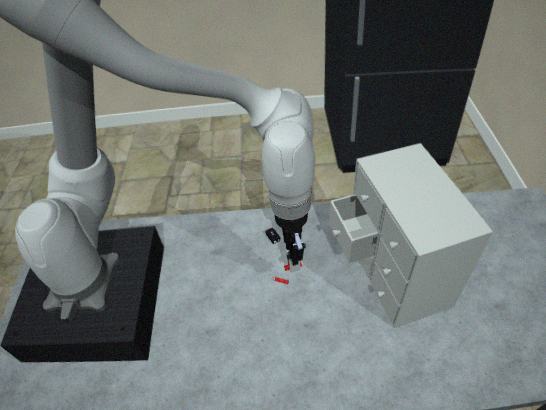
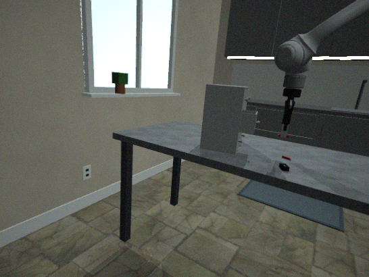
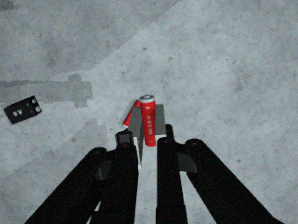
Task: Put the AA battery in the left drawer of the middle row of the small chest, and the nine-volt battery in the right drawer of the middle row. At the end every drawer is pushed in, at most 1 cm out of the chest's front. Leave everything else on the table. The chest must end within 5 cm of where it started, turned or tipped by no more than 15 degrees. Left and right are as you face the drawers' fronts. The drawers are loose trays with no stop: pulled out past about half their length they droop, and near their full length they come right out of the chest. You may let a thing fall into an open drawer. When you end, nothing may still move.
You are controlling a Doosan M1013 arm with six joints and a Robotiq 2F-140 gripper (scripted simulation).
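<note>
My gripper (image 1: 294, 261) hangs above the table, left of the small chest (image 1: 422, 225). It is shut on the red AA battery (image 3: 148, 120), which sticks out beyond the fingertips in the wrist view. The gripper also shows in the exterior view (image 2: 285, 130), clear of the table top. The black nine-volt battery (image 1: 272, 235) lies on the table just left of the gripper, and also shows in the wrist view (image 3: 21, 110). The chest's left drawer in the middle row (image 1: 352, 226) stands pulled out and looks empty. The other drawers are pushed in.
A second small red cylinder (image 1: 281, 280) lies on the table just in front of the gripper, and also shows in the exterior view (image 2: 286, 157). The arm's black base (image 1: 85, 295) is at the table's left end. A dark fridge (image 1: 400, 75) stands behind the table.
</note>
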